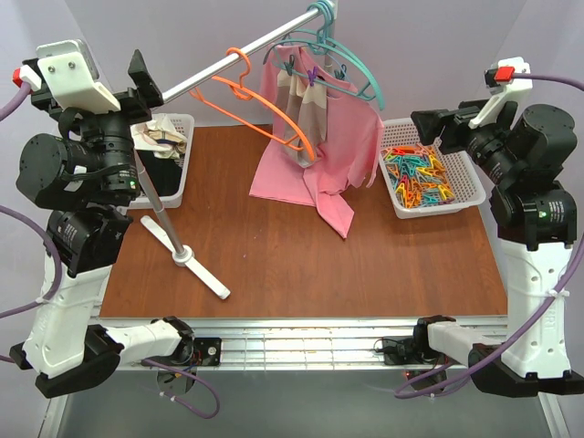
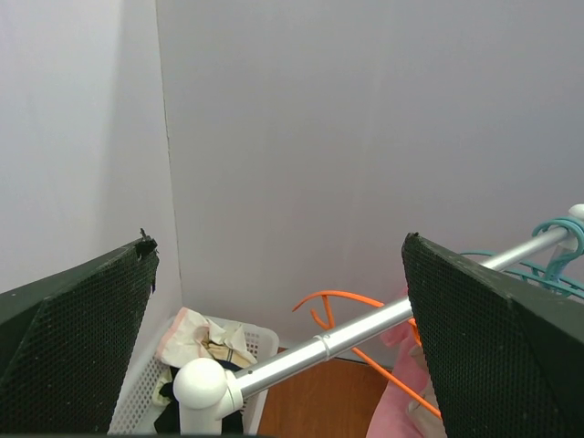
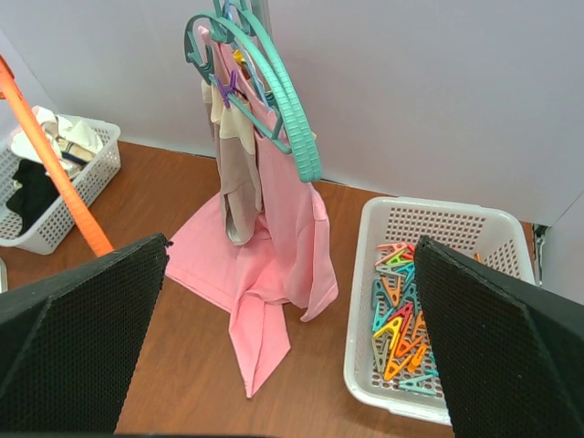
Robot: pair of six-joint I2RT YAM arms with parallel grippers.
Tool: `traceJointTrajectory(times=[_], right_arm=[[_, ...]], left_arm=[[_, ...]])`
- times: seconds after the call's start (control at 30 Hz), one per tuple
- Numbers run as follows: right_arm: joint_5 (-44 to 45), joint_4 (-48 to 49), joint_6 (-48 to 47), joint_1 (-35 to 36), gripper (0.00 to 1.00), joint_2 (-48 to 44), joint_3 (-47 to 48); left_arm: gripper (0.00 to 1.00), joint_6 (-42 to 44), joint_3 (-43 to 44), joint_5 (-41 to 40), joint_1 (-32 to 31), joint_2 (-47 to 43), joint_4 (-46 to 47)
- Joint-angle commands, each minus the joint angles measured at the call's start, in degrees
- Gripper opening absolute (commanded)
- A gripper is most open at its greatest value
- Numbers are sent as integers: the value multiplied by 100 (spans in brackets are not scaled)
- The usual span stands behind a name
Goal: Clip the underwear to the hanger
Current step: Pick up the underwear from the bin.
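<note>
The orange hanger (image 1: 265,109) hangs empty by its hook on the metal rail; it also shows in the left wrist view (image 2: 338,301) and the right wrist view (image 3: 55,173). The black underwear (image 3: 32,187) lies in the white basket at the back left, under light cloths; its dark edge shows in the left wrist view (image 2: 173,415). My left gripper (image 1: 141,87) is raised by the rail's left end, open and empty (image 2: 276,239). My right gripper (image 1: 429,123) hovers high above the clip basket, open and empty (image 3: 292,241).
The rail (image 1: 210,78) stands on a pole with a white cross foot (image 1: 187,255). Teal hangers (image 1: 351,64) carry a pink shirt (image 1: 319,155) and a beige-striped cloth (image 1: 301,119). A white basket (image 1: 456,203) holds several coloured clips. The cloth basket (image 1: 178,192) is at the left.
</note>
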Motion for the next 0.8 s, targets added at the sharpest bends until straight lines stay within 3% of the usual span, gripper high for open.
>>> traceJointTrajectory(times=[0.0, 0.27, 0.47, 0.6, 0.77], right_arm=[[-25, 476, -190, 20, 99, -294, -138], [133, 424, -155, 28, 99, -294, -279], [169, 432, -208, 20, 99, -312, -393], [116, 459, -234, 28, 99, -338, -525], [-16, 494, -182, 72, 99, -347, -674]], left_arm=[[98, 65, -67, -67, 3, -36, 46], [98, 319, 107, 12, 3, 95, 292], [98, 705, 1889, -6, 3, 1123, -419], [98, 1443, 2147, 108, 3, 1387, -34], [98, 1226, 2481, 775, 3, 1791, -612]])
